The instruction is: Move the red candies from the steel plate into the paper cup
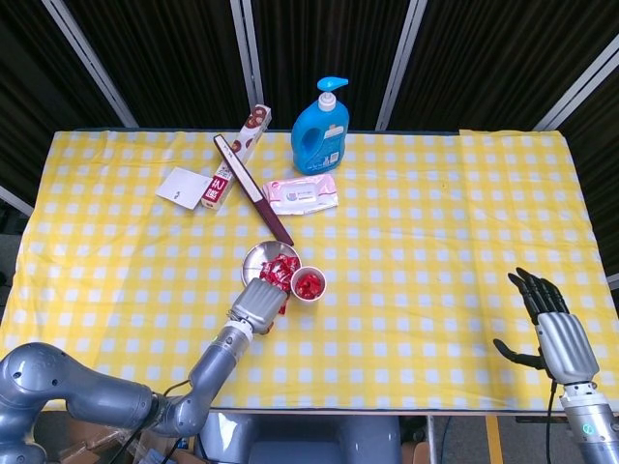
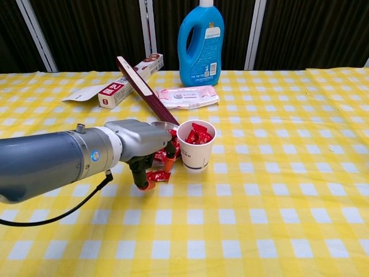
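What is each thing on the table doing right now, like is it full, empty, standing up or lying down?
paper cup: upright, holding red candies
steel plate: candies left on it
stray candy: on the cloth, left hand's fingers at it
left hand: lowered beside the plate
right hand: open, holding nothing
blue bottle: upright, capped
wipes pack: lying flat

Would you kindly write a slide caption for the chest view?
Left hand reaching down over a stray red candy beside the steel plate and filled paper cup.
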### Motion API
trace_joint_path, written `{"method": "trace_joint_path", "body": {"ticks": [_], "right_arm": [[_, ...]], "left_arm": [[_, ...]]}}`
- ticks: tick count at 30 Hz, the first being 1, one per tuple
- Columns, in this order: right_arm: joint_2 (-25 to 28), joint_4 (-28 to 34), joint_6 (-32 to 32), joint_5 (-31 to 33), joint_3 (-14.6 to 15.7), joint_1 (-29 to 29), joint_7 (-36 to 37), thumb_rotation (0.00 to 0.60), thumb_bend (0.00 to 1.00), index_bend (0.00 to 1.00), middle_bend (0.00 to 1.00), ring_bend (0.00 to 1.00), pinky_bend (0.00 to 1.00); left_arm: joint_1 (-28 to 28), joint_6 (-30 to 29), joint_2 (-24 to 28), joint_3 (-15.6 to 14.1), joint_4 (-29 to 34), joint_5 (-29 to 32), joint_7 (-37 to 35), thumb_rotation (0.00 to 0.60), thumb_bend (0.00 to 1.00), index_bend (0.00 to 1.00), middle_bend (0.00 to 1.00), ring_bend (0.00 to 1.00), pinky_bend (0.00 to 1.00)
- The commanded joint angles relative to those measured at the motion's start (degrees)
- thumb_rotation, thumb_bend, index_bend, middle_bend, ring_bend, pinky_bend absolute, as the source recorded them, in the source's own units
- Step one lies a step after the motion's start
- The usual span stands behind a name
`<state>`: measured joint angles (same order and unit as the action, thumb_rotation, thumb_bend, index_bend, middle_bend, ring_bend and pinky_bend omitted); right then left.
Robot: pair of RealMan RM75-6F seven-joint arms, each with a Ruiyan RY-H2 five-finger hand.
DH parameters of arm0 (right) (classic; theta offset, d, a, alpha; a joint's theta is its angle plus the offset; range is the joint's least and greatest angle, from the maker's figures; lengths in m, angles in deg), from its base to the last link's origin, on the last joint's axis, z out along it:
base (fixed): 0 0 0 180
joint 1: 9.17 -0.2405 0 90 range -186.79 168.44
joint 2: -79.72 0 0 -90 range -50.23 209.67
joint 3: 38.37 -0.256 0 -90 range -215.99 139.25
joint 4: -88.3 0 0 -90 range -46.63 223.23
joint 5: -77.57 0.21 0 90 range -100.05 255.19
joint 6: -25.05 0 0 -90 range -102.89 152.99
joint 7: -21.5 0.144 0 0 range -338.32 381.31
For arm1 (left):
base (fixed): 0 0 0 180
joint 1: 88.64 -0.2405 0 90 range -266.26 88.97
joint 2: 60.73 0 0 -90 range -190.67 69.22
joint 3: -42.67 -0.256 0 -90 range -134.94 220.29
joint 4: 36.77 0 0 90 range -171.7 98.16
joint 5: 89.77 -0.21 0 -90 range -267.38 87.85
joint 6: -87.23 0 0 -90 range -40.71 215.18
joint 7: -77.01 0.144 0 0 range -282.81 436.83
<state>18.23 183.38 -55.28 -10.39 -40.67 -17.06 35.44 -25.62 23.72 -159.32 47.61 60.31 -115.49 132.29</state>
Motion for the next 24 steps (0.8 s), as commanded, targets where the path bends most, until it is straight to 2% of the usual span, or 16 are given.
{"method": "trace_joint_path", "body": {"ticks": [1,4,9,13,24], "right_arm": [[-0.03,-0.06,-0.01,-0.01,0.04,0.03,-0.01,0.6,0.28,0.0,0.0,0.0,0.0],[-0.09,-0.06,-0.04,-0.03,0.03,0.03,-0.04,0.6,0.28,0.0,0.0,0.0,0.0],[-0.17,0.03,-0.23,0.01,-0.01,0.11,-0.23,0.6,0.28,0.0,0.0,0.0,0.0],[-0.19,0.07,-0.22,0.08,-0.02,0.12,-0.28,0.6,0.28,0.0,0.0,0.0,0.0],[-0.08,0.24,0.05,0.11,0.0,0.02,0.02,0.6,0.28,0.0,0.0,0.0,0.0]], "left_arm": [[0.21,-0.05,0.45,-0.22,0.63,0.99,0.78,0.6,0.37,0.46,0.99,1.0,0.98],[0.43,-0.08,1.27,-0.15,1.47,1.99,1.39,0.6,0.37,0.48,0.99,1.0,0.98],[0.43,-0.4,2.49,0.58,3.03,1.73,0.74,0.6,0.37,0.42,0.99,1.0,0.98],[0.58,-0.59,2.98,0.37,3.47,1.77,1.03,0.6,0.37,0.42,0.99,1.0,0.98],[0.81,-0.42,2.01,-0.02,0.74,3.29,1.47,0.6,0.37,0.42,0.99,1.0,0.98]]}}
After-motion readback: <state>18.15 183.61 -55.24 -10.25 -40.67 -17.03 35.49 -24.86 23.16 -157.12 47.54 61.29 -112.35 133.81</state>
